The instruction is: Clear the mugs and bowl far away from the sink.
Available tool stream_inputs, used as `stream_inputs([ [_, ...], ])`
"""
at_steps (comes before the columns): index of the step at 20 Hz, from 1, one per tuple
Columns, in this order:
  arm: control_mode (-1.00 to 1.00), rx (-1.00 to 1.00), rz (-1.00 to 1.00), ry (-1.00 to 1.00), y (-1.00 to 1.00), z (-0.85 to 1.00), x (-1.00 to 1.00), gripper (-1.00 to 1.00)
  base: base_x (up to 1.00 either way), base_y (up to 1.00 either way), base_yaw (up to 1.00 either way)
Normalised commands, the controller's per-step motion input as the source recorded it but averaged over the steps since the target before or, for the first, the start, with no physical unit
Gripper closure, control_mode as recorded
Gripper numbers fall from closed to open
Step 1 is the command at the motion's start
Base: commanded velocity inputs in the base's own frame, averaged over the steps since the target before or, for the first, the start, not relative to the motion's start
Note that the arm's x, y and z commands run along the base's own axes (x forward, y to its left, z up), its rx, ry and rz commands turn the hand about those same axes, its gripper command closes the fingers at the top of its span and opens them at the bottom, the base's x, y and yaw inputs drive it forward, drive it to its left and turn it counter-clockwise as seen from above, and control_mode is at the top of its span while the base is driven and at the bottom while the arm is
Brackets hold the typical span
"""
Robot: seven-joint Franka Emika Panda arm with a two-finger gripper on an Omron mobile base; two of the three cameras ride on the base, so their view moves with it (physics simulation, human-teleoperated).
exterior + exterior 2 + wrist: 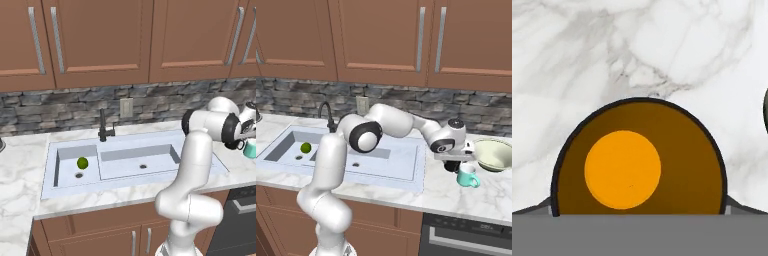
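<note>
The black mug (637,165) with its orange inside sits upright on the marble counter, seen from straight above in the hand view. My gripper (641,207) hangs over it, open, with one fingertip (539,207) showing on each side of the mug and right against its wall. From the right base view the gripper (453,162) is low over the black mug (450,166), to the right of the sink (406,172). The teal mug (468,176) stands just in front and to the right, and the bowl (495,156) lies beyond it. The teal mug (250,148) also shows at the right edge of the left base view.
A small green fruit (305,148) lies in the sink's small left basin, also green fruit (82,163). The black faucet (103,127) stands behind the sink (150,185). A stone backsplash and wooden cabinets rise at the back. Bare marble lies left of the sink.
</note>
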Motion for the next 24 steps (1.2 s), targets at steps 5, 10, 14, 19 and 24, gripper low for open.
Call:
stream_inputs([
  [5, -1.00, 0.05, 0.26, -0.09, -0.35, -0.01, -0.46, -1.00, 0.00, 0.00, 0.00],
  [10, -1.00, 0.00, 0.03, 0.00, 0.00, 0.00, -0.02, -1.00, 0.00, 0.00, 0.00],
  [14, -1.00, -0.01, 0.00, 0.02, 0.03, -0.23, 0.00, -1.00, 0.00, 0.00, 0.00],
  [19, -1.00, -0.08, 0.06, 0.12, 0.42, -0.79, 0.00, 1.00, 0.00, 0.00, 0.00],
  [24, -1.00, -0.01, 0.06, 0.02, 0.26, -0.44, 0.21, 1.00, 0.00, 0.00, 0.00],
])
